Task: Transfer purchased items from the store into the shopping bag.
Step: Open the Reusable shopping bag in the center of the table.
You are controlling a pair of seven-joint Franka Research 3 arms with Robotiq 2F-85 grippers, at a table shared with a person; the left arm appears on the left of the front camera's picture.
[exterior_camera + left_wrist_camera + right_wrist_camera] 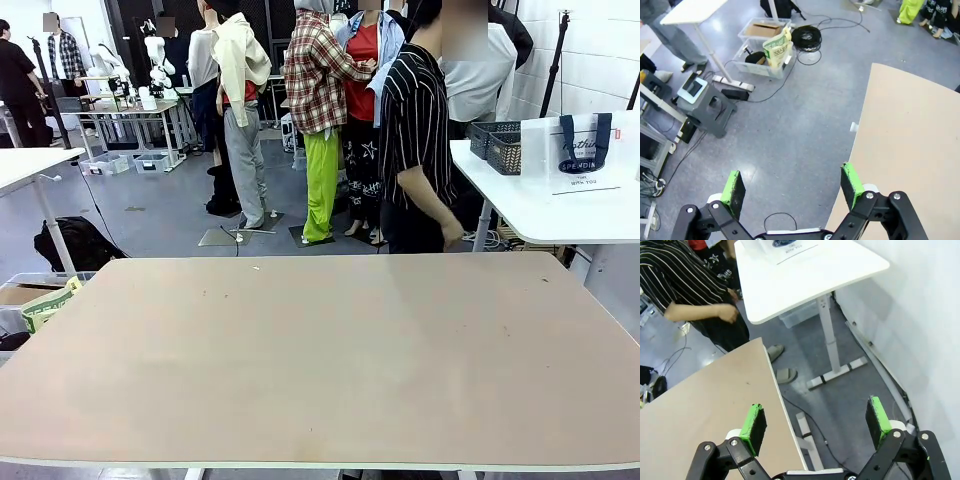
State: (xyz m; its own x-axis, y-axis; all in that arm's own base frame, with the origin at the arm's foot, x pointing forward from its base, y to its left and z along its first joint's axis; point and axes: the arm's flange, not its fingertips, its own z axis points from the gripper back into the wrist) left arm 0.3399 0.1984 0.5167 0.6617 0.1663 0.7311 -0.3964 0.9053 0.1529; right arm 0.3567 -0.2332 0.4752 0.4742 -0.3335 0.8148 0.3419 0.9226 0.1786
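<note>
The shopping bag [580, 150], translucent white with navy handles and an oval logo, stands on a white side table [540, 215] at the far right. Its lower edge also shows in the right wrist view [790, 246]. Beside it sits the store [497, 145], a dark grey mesh basket. The purchased items are out of view. My left gripper [792, 187] hangs open over the floor just off the beige table's left edge. My right gripper [815, 422] is open, straddling that table's right edge, nothing between its fingers.
A person in a striped shirt [415, 130] stands at the far side of the beige table [320, 360], turned toward the side table. Clear bins [762, 50], a grey step stool [710, 107] and cables lie on the floor to the left.
</note>
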